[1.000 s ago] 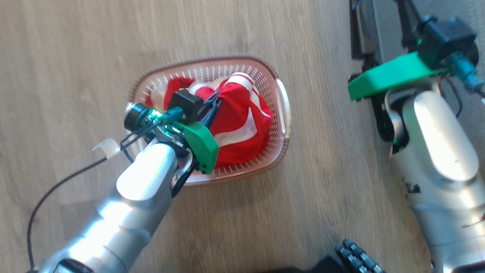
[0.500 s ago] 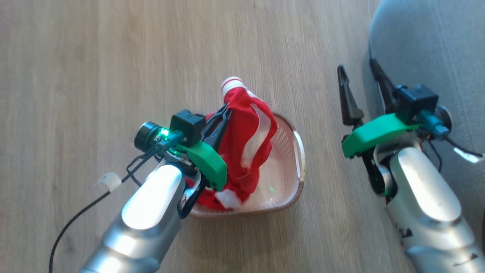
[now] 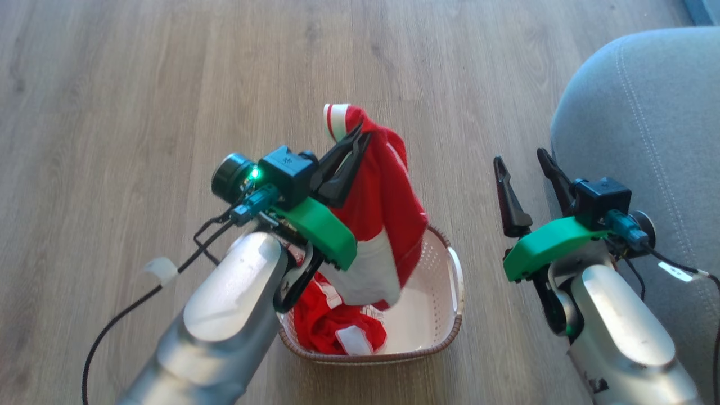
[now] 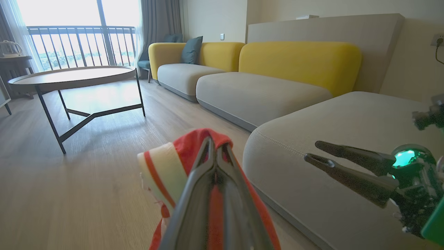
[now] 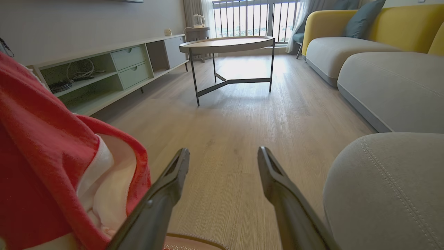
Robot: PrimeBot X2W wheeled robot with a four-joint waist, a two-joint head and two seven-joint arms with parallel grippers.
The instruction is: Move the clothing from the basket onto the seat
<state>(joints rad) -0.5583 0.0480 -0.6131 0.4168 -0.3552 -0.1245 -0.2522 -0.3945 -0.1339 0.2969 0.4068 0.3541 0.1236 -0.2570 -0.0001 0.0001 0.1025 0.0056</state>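
Far left, bare wooden floor point(image 3: 112, 112). Next, the left hand point(image 3: 360, 135), pressed together on a top fold of the clothing point(image 3: 388, 197) close to a white cuff, the red fabric hanging down into the basket point(image 3: 453, 281), with more of it heaped on the basket's bottom. Raise higher before swinging right, to get the trailing hem clear of the rim and, judging by the light plastic, avoid dragging the basket along. Hold the pinch firm and move smoothly, given soft cloth likely to slip under a jerk. Then carry across the gap, passing above the right hand point(image 3: 520, 157), spread wide and empty, just beside the seat point(image 3: 647, 112); mind the dangling tail near those open fingers. Bring well over the grey cushion, past its rounded stitched edge, lower to pool the cloth on the upholstery, and only then let go. Afterwards come back for whatever red cloth lies in the basket
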